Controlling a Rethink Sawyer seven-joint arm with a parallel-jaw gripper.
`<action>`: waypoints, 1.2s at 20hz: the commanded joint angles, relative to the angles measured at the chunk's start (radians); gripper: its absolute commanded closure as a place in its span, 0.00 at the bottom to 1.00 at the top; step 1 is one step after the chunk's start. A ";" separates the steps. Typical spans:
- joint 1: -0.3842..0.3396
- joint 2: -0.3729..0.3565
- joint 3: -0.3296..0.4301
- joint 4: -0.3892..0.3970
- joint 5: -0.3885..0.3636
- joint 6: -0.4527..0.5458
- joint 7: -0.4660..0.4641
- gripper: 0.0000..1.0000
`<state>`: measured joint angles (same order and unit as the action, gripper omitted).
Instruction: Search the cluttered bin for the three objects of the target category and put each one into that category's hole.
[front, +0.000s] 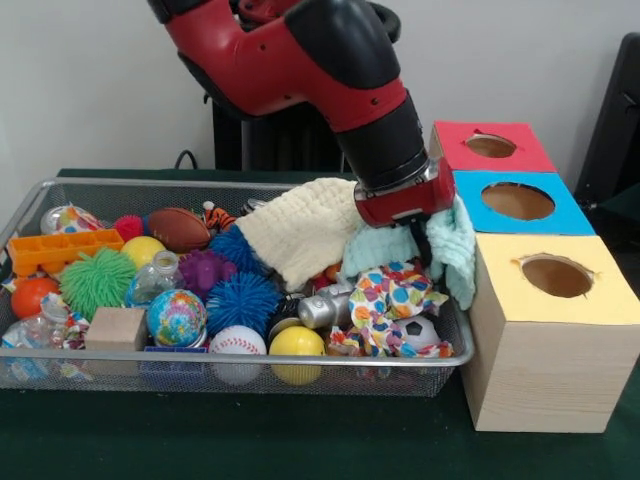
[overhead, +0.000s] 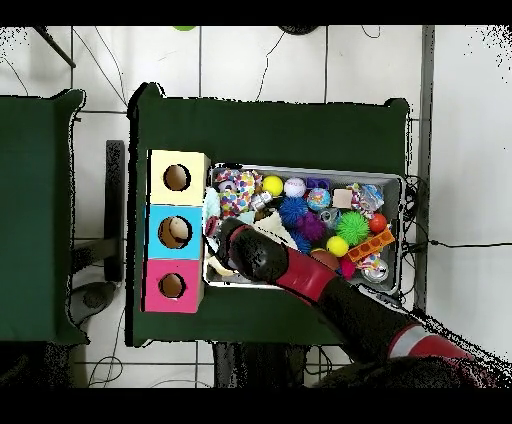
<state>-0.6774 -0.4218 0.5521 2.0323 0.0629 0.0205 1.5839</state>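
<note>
My gripper (front: 424, 238) hangs over the right end of the wire bin (front: 60, 186), shut on a mint-green cloth (front: 452, 245). The cloth drapes down from it and over the bin's rim, toward the blue box (front: 570, 215). A cream waffle cloth (front: 300, 232) lies just left of the gripper, and a colourful patterned cloth (front: 395, 298) lies below it. From overhead, the gripper (overhead: 222, 236) sits at the bin's end beside the blue box (overhead: 158, 232), and the mint cloth (overhead: 211, 206) shows at that edge. A black finger shows in front of the cloth.
Three wooden boxes with round holes stand in a row beside the bin: yellow (front: 545, 330), blue, red (front: 455, 148). The bin holds several balls, spiky toys, a wooden block (front: 116, 328), an orange tray (front: 62, 250), a toy football (front: 178, 228) and a silver piece (front: 325, 310).
</note>
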 joint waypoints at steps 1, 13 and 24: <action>0.114 -0.032 -0.187 -0.219 -0.047 -0.036 0.059 1.00; 0.193 -0.104 -0.321 -0.262 -0.086 -0.011 0.085 1.00; 0.205 -0.124 -0.357 -0.307 -0.103 0.077 0.059 1.00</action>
<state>-0.4649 -0.5358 0.2456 1.8494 -0.0030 0.0230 1.5839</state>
